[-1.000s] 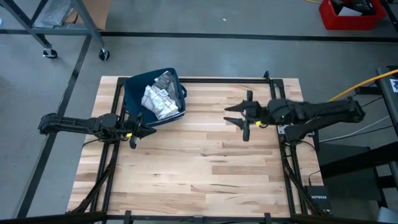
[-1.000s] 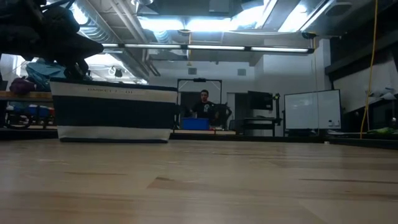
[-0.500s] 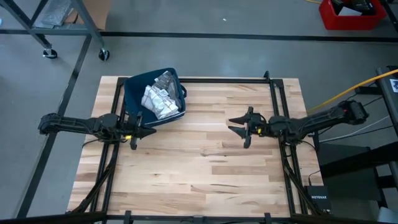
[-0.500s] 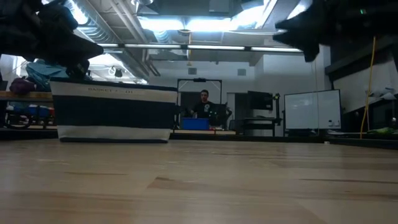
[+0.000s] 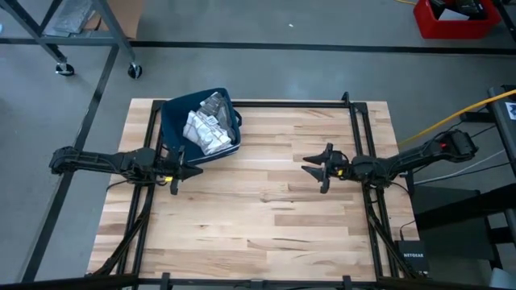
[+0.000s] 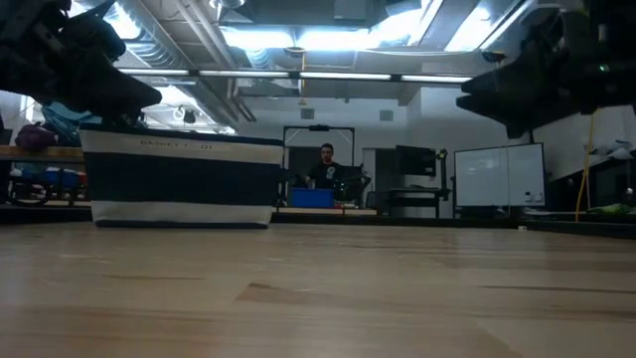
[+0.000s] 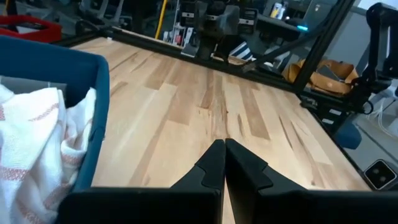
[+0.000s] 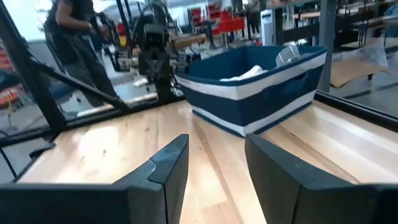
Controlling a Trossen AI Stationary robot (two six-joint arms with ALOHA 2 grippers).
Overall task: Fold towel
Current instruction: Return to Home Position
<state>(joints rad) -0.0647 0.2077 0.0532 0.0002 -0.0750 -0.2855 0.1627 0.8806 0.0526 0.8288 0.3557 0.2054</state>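
Note:
White towels with red stripes point(image 5: 206, 127) lie crumpled inside a dark blue basket point(image 5: 170, 121) at the table's far left; the left wrist view shows a towel point(image 7: 34, 143) against the basket wall point(image 7: 93, 106). My left gripper point(image 5: 193, 171) hovers shut just on the near side of the basket, its fingers point(image 7: 222, 163) pointing right over bare wood. My right gripper point(image 5: 310, 166) is open over the table's right part, pointing left toward the basket point(image 8: 261, 87), well apart from it.
The wooden table point(image 5: 266, 217) stretches bare across its middle and near side. A black frame rail point(image 5: 290, 104) runs along the far edge. In the low view a person point(image 6: 325, 169) sits in the room behind the table, beyond the basket point(image 6: 179, 179).
My right gripper has drawn back toward the table's right edge, moved a little nearer and come lower, its arm stretching out flatter. It stays open. My left gripper and the basket have kept still.

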